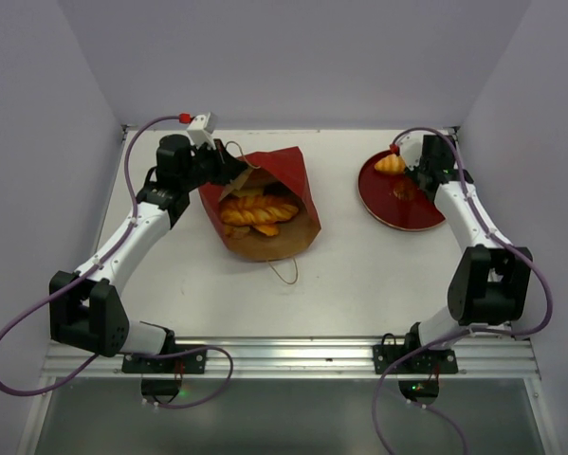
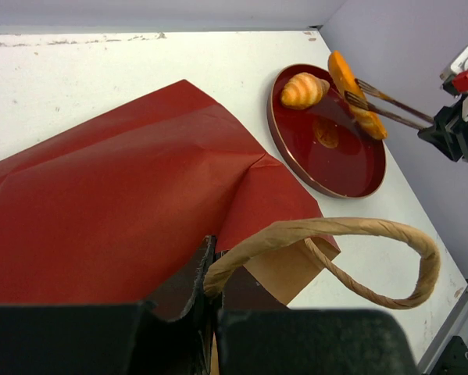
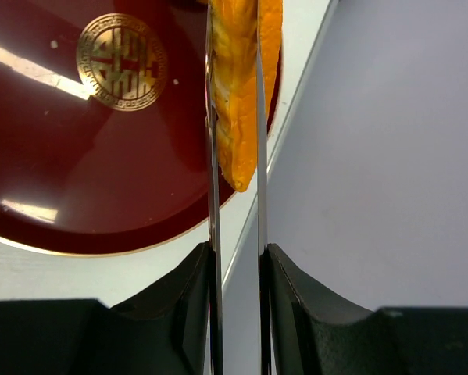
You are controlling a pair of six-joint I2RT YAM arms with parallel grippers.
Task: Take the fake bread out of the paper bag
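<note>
Bread (image 1: 255, 213) mostly lies inside the bag (image 1: 285, 172); only your top view shows it. Your left claw (image 2: 210, 293) is pressed together on the bag rim beside a handle (image 2: 351, 234). Your right claw (image 2: 437, 130) pinches one loaf (image 3: 237, 101) over the edge of the plate (image 3: 101, 180). The croissant (image 2: 302, 90) on that plate is outside the right wrist view.
</note>
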